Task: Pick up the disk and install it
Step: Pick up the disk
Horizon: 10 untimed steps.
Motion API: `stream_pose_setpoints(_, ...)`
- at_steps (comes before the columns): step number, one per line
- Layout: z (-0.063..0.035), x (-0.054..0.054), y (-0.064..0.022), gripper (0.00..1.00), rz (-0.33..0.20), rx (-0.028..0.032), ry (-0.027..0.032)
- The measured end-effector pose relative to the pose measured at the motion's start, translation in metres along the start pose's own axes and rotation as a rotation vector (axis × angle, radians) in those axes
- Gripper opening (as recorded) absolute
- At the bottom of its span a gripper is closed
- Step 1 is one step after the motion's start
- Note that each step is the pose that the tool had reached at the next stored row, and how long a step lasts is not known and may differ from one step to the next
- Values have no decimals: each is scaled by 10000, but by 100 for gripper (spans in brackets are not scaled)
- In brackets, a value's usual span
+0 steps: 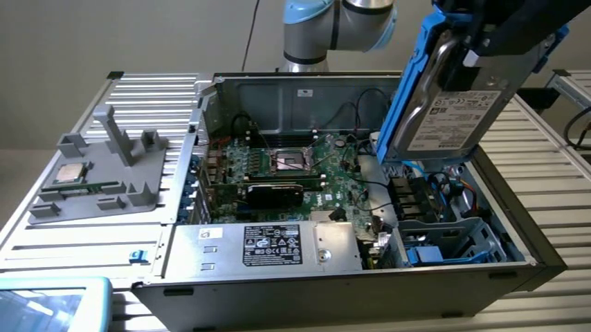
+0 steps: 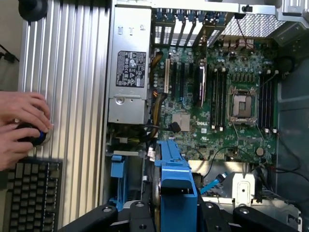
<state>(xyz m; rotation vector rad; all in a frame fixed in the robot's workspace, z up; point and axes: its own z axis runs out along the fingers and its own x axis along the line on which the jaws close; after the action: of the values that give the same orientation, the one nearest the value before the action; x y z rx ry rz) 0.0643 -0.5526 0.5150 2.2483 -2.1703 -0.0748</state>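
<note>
Hand (image 1: 488, 50) is clamped on the disk (image 1: 443, 114), gripping its upper end across the blue carrier. The disk hangs on edge, label outward, above the open computer case (image 1: 323, 294), over the drive cage (image 1: 452, 238) corner. Held high, probably to clear case walls and cables. Not yet seated.

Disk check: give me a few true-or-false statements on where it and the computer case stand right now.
The gripper holds the disk in the air above the open computer case. True.
The disk already sits in the drive cage. False: it hangs above the cage.
A chip lies on the grey holder at the exterior view's left of the case. True.
The case is closed by a side cover. False: it is open and the motherboard shows.
</note>
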Motion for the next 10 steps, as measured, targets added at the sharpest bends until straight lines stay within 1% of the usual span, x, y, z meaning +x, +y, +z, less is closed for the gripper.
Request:
stream_pose_setpoints(5, -13, 114, -82, 37, 0, 1, -15)
stream_pose_setpoints(10, -18, 228, -132, 37, -1, 1, -25)
